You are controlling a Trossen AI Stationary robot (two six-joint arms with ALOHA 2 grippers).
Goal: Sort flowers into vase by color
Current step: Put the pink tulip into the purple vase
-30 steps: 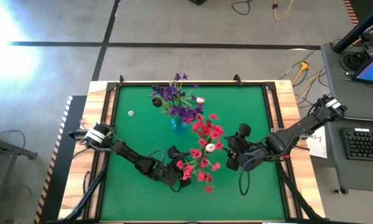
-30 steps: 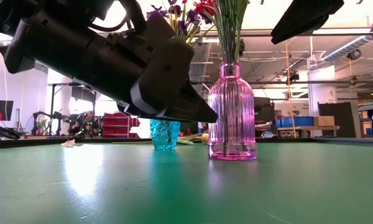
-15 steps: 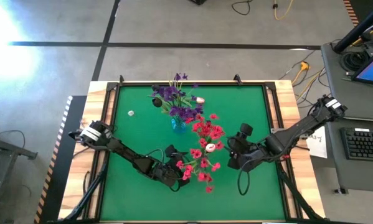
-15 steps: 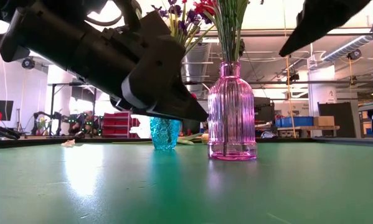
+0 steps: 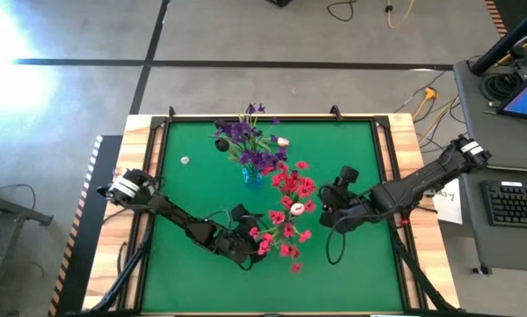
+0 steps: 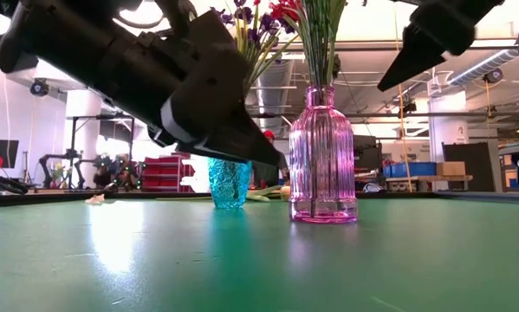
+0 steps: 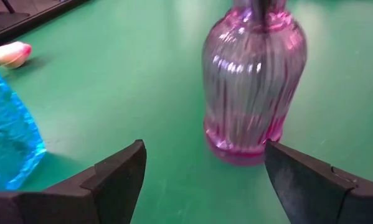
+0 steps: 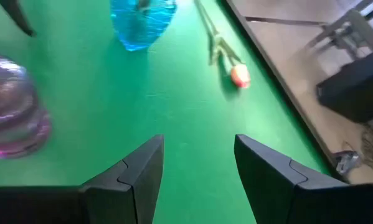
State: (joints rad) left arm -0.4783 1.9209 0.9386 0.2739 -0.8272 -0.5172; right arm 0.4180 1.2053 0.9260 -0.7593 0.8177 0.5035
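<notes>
red flowers (image 5: 289, 211) in unlabelled pink vase (image 6: 322, 156), open left claw (image 7: 202, 177) nearby

Pink vase (image 7: 254, 81) before left hand (image 7: 202, 177), green mat (image 8: 192, 112) around open

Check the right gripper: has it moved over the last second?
Yes. In the high view the right gripper has drawn up the picture, toward the table's far edge, relative to the pink vase; in the low view it has dropped lower.
</notes>
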